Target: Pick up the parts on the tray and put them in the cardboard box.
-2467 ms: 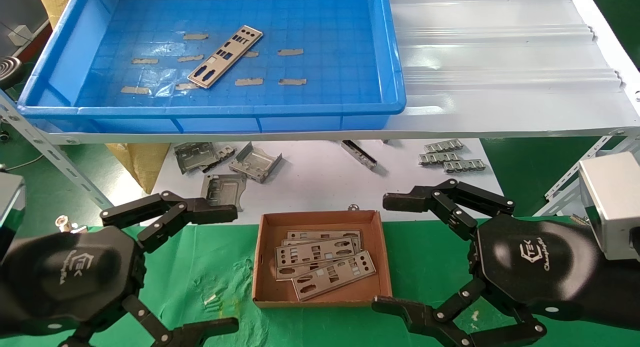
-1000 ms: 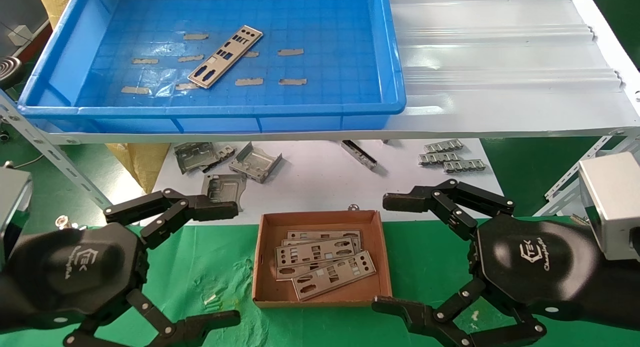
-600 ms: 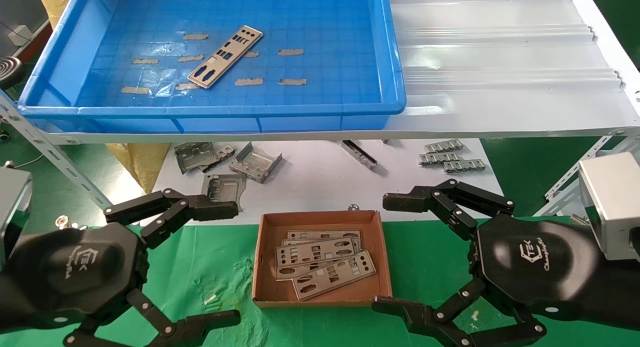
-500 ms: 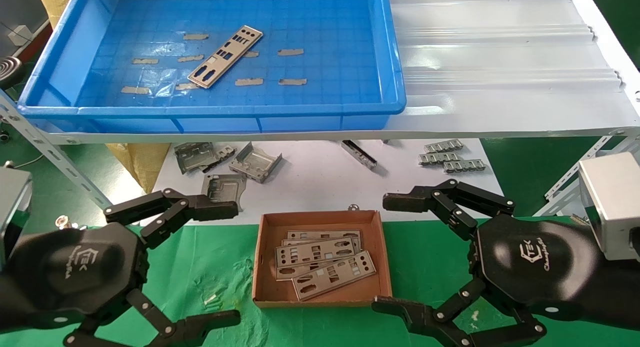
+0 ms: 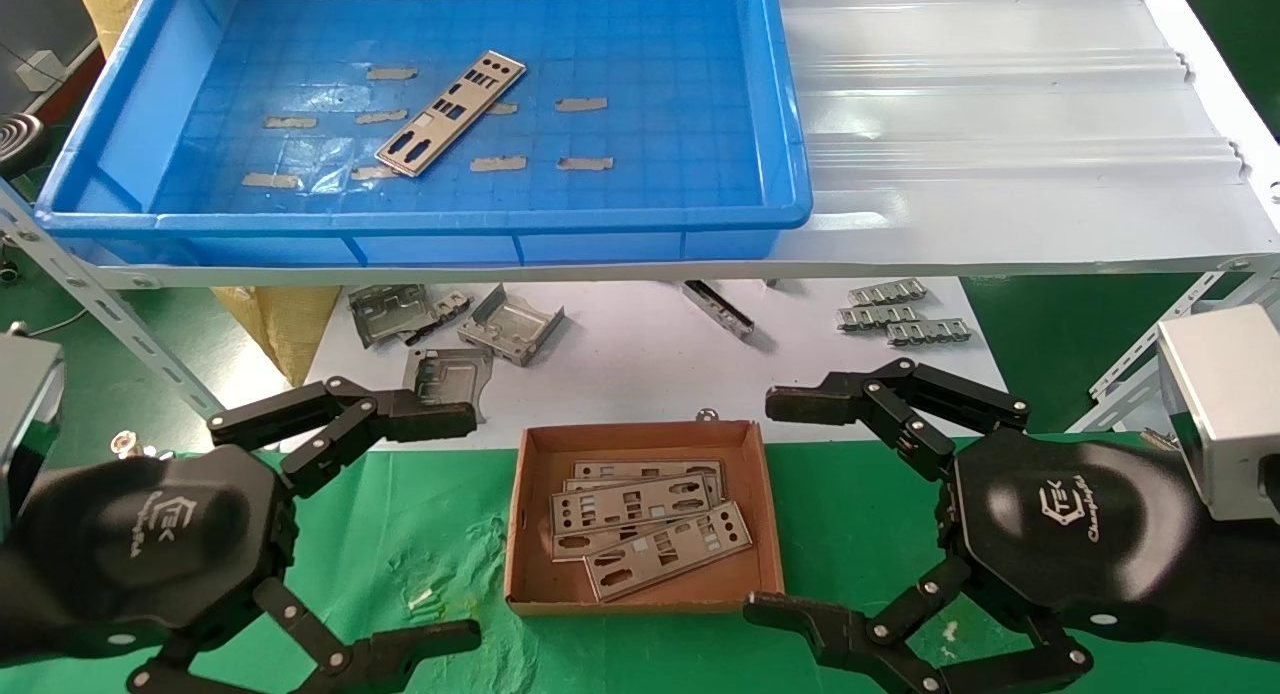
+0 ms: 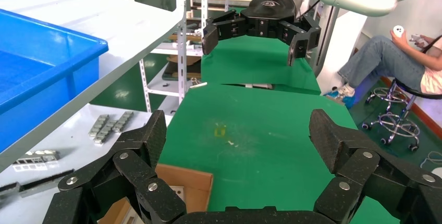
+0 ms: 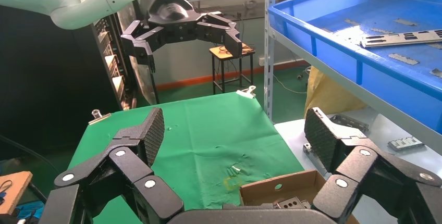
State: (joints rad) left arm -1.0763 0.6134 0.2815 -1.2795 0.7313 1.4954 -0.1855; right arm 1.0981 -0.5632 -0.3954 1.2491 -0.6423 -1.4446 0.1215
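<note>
- Large shallow bright-blue plastic tray (image 5: 120,124) with grid floor and tan tape bits sits far left on a white corrugated shelf sheet (image 5: 1000,124).
- One thin flat silver-grey punched metal strip (image 5: 451,112) lies diagonally on the tray floor, left of centre, apart from the walls.
- Small shallow brown cardboard box (image 5: 640,436) sits near centre on the green cloth-covered counter (image 5: 860,514), between the two pincers.
- Several more silver-grey punched strips (image 5: 650,534) lie overlapping inside the box.
- Left pincer (image 5: 440,529), black, hovers at near left beside the box, fingers spread wide, nothing between them.
- Right pincer (image 5: 780,504), black, hovers at near right beside the box, fingers spread wide, also empty.
- Bent grey metal brackets (image 5: 470,334) lie on the white sheet (image 5: 640,364) under the shelf, far side of the box.
- Small ribbed metal clips (image 5: 900,314) lie on the same white sheet, to the right.
</note>
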